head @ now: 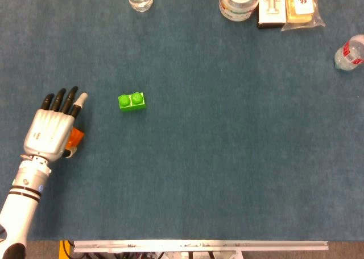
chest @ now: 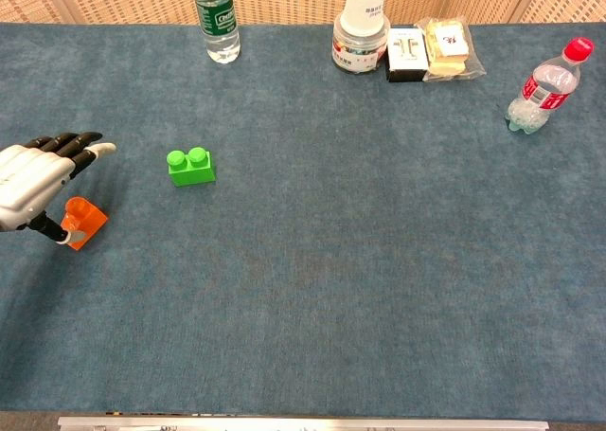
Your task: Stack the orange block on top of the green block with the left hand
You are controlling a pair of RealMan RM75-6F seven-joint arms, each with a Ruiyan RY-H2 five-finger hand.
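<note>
The orange block (chest: 83,221) lies tilted on the blue table cloth at the far left; in the head view the orange block (head: 74,137) peeks out from under the palm's right edge. My left hand (chest: 33,177) hovers over it with fingers stretched forward and the thumb down at the block's left side, touching it or nearly so. It does not grip the block. From above, the left hand (head: 50,128) shows palm down. The green block (chest: 191,166), also green block (head: 132,101), sits studs up a short way to the right and farther back. My right hand is out of both views.
Along the far edge stand a green-labelled bottle (chest: 215,19), a white jar (chest: 362,28), a small box (chest: 406,43) and a snack bag (chest: 448,44). A red-capped bottle (chest: 542,88) stands at the far right.
</note>
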